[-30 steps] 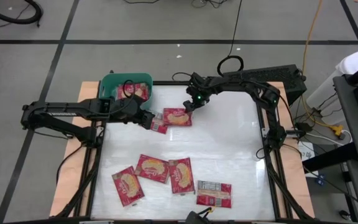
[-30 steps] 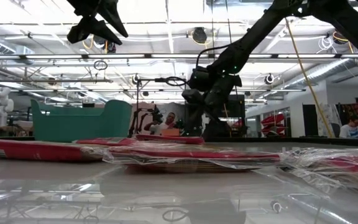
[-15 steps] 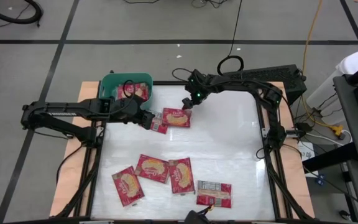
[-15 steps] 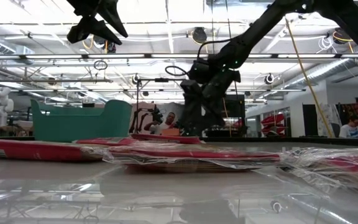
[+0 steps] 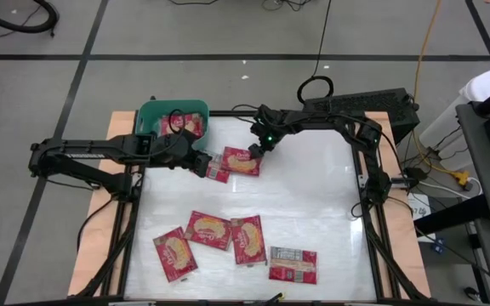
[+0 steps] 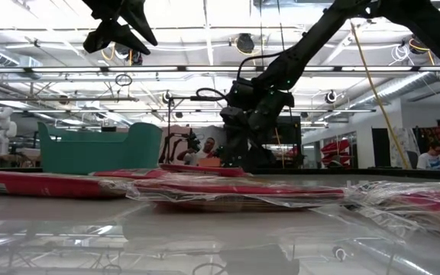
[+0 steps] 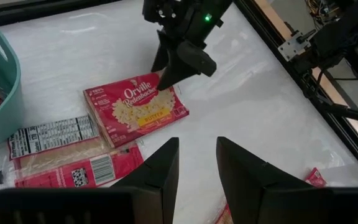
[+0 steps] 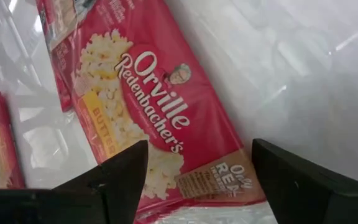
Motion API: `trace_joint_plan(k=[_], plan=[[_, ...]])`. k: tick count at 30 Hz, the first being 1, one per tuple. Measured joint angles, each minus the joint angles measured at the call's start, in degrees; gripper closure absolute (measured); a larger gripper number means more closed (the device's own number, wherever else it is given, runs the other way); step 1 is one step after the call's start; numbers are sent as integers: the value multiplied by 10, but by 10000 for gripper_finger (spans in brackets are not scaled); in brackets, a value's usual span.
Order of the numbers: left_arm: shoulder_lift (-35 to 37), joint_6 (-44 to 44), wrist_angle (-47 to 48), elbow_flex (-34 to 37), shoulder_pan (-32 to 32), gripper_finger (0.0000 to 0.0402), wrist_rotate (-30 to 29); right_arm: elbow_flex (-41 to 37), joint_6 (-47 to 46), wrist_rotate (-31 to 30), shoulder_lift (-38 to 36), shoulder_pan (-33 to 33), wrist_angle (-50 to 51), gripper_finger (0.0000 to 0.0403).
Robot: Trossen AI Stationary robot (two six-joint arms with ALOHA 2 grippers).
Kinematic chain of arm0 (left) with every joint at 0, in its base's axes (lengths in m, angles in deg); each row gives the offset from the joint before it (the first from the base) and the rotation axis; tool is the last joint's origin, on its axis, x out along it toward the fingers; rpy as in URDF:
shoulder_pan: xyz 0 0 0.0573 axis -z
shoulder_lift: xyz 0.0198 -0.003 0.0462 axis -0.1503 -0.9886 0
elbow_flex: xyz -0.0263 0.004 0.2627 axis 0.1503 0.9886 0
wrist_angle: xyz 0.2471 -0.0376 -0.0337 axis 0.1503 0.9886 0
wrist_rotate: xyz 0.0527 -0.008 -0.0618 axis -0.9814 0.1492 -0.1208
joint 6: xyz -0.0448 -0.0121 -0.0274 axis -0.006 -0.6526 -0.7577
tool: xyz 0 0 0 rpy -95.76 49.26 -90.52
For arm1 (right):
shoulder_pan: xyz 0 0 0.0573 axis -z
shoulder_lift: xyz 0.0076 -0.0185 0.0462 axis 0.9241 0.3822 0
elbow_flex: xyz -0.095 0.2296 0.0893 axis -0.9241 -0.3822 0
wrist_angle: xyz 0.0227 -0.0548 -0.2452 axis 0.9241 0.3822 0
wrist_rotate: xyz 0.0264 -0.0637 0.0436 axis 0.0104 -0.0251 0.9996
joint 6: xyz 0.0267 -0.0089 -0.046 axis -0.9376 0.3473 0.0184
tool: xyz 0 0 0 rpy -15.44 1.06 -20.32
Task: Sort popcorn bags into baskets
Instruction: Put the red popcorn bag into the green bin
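High view: popcorn bag [image 5: 242, 161] lies flat, long axis left-right.

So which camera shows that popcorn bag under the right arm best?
The right wrist view: the popcorn bag fills it, brand readable. The left wrist view shows it whole, the high view small; the low view only edge-on.

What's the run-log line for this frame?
right gripper: open, at edge of face-up red popcorn packet | left gripper: open, above label-side packet | teal plastic basket: holds packets
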Motion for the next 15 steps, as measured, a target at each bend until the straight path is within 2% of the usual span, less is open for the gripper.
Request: trace_joint_plan(k=[3,6,15], plan=[[0,0,0,0,0,291,0,-1,0,1,0,-8,11,152],[0,0,0,0,0,291,0,-1,6,3,1,-10,17,193],[0,4,1,0,0,291,0,-4,4,16,4,-12,4,363]])
